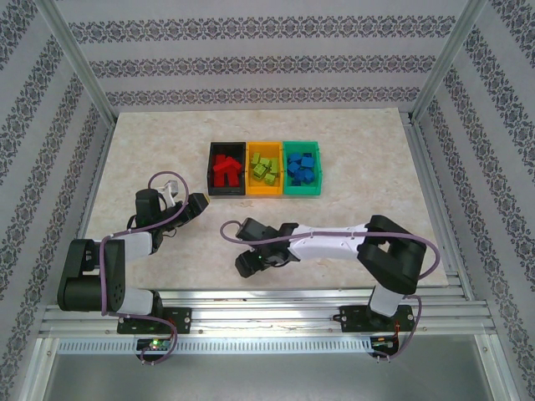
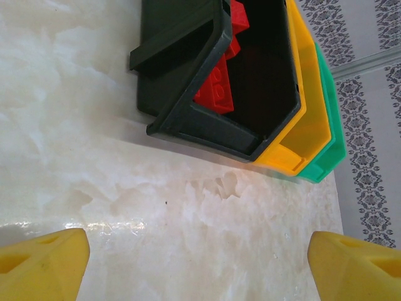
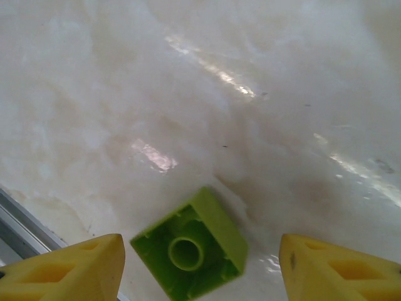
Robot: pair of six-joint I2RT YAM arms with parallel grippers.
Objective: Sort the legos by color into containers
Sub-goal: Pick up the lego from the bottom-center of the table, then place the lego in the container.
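**Near edge, right arm.** The right gripper [image 3: 200,266] hangs low over the table [image 3: 250,94] with its fingers [image 3: 75,266] apart. 1 lime green lego [image 3: 191,251] lies on the table between them, studs down and hollow side up. It touches neither finger as far as the wrist view tells. The frame rail [image 3: 15,226] is just beside it.

**Step in hand (my reading).** Pick up this brick, probably the last loose 1.
- The brick sits skewed to the line between the fingers, so closing now would catch corners.
- Better to turn the wrist until the pads face 2 flat sides, go down until the tips nearly brush the table, then close gently.
- Risk: a corner pinch squirts the brick toward the rail.

**Left arm.** The left gripper [image 2: 200,269] is wide apart and holds nothing. It sits over bare table, facing the bins.

**Far.** 3 bins stand touching in a row:
- black bin [image 1: 211,167] with red legos [image 1: 224,167]
- orange-yellow bin [image 1: 265,194] with lime green legos [image 1: 266,169]
- green bin [image 1: 320,171] with blue legos [image 1: 302,170]

The brick belongs in the middle bin. Carry it high enough to clear the near wall and release it over the centre.
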